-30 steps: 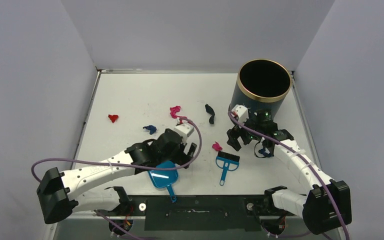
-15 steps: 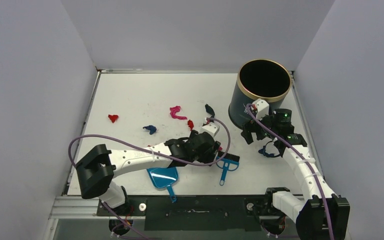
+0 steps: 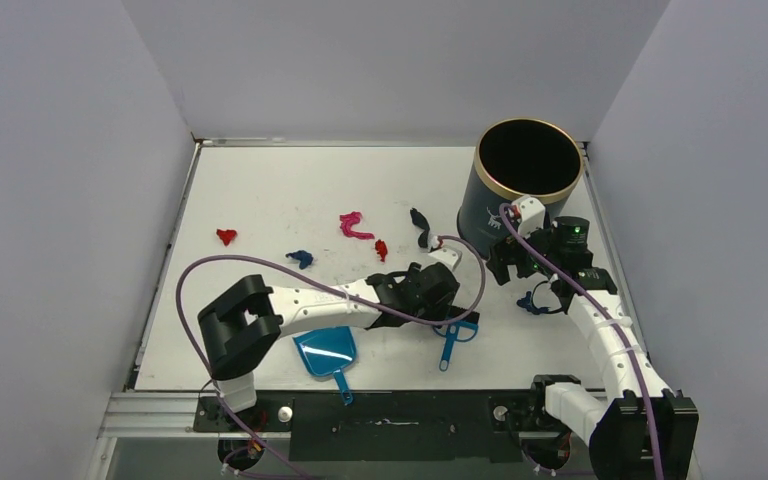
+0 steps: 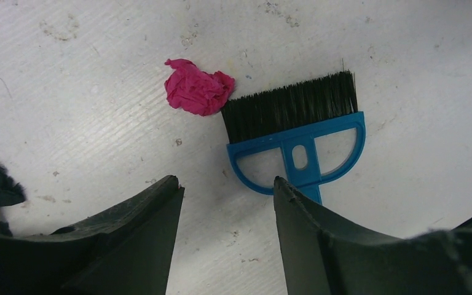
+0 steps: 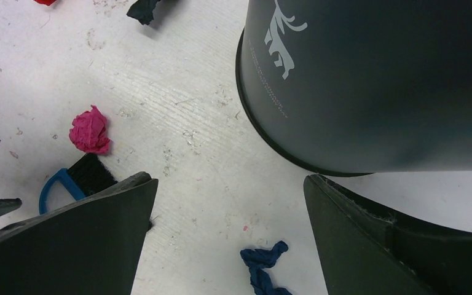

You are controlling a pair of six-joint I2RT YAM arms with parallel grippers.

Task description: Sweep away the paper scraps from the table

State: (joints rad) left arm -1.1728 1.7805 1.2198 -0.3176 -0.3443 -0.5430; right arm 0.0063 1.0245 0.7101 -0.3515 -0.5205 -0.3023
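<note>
Both jaws gape; left arm [image 3: 310, 300] overhangs brush [image 4: 289, 110]

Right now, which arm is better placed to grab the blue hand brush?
Left: the left gripper, open, hangs directly over the hand brush; the right gripper is off beside the dark bin.
</note>
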